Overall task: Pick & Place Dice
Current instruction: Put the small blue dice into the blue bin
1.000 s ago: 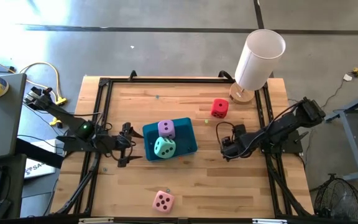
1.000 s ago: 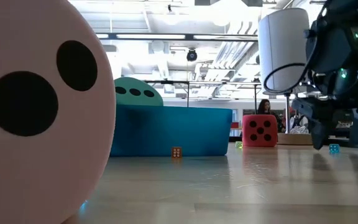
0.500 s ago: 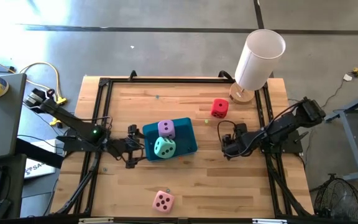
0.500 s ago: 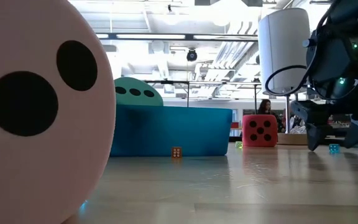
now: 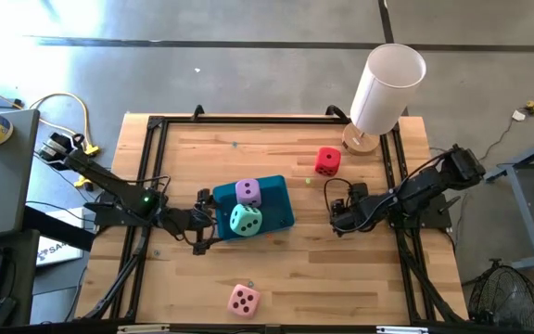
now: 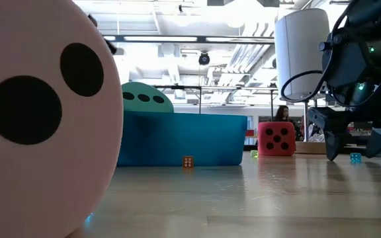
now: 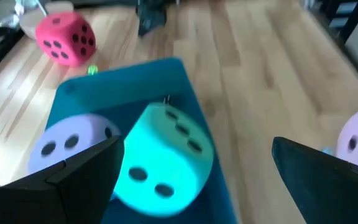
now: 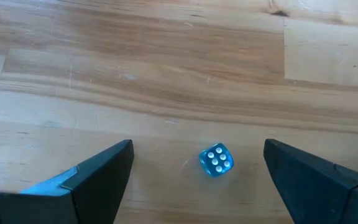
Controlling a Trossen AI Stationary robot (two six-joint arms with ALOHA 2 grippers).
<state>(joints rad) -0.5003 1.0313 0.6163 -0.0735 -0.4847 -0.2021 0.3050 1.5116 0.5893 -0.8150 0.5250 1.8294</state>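
Note:
The teal tray (image 5: 276, 211) lies mid-table with the lilac die (image 5: 247, 191) and the mint green die (image 5: 245, 219) resting in it. The red die (image 5: 327, 160) sits on the wood toward the far right, and the pink die (image 5: 243, 299) at the near edge. My left gripper (image 5: 204, 221) stands open just left of the tray, facing the mint die (image 7: 163, 155). My right gripper (image 5: 338, 215) hangs open right of the tray, low over the bare wood, with a tiny blue die (image 8: 216, 160) lying ahead of its fingers.
A white cylinder (image 5: 387, 85) stands on a wooden base at the far right corner. Black rails (image 5: 151, 176) frame the tabletop. A tiny orange cube (image 6: 188, 161) lies in front of the tray. Bare wood stretches between the tray and the pink die.
My left gripper has moved toward the table's right, up to the tray's left side, sinking a little and staying open. The dice and the tray have kept their places.

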